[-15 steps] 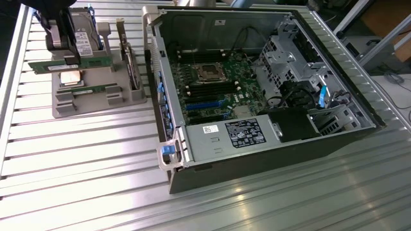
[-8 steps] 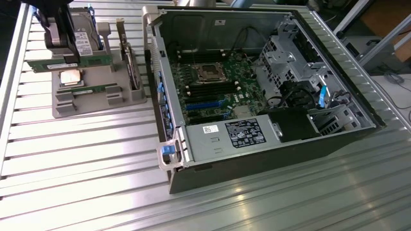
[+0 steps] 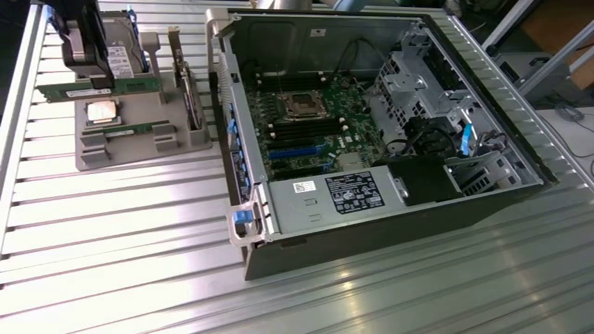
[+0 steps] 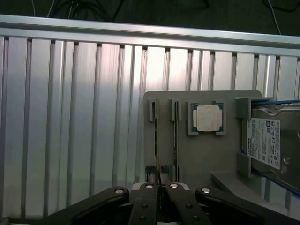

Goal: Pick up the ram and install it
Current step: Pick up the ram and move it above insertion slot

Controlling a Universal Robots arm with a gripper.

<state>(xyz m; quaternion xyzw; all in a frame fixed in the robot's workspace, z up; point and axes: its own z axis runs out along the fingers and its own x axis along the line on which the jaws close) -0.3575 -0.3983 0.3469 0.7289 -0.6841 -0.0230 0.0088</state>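
Ribbed silver aluminium-profile table (image 3: 139, 243) (image 4: 70, 117) seen across the scene, with glare streaks on the slats. A flat grey plastic parts holder (image 3: 139, 104) (image 4: 197, 159) is set on it at the exterior view's upper left. An open black desktop computer case (image 3: 371, 236) is laid on its side just beside the holder, with the green motherboard (image 3: 297, 132) and a silvery power supply box (image 3: 316, 202) exposed inside.

The black gripper (image 3: 90, 76) (image 4: 161, 187) is placed over the holder. Jaws are drawn narrow and pinched on the long thin green ram stick (image 3: 102, 89), which is seen under the gripper between the big grey hard drive with a white label (image 3: 122, 59) (image 4: 265, 143) and the square silvery processor chip (image 3: 102, 111) (image 4: 207, 118). Whether it is clear of the holder cannot be told. A second ram stick (image 3: 130, 128) is seated in the holder on the chip's other side.

Beyond the table, metal frame struts (image 3: 547, 56) are seen at the exterior view's upper right. Dark space with cables is seen past the table edge in the wrist view.
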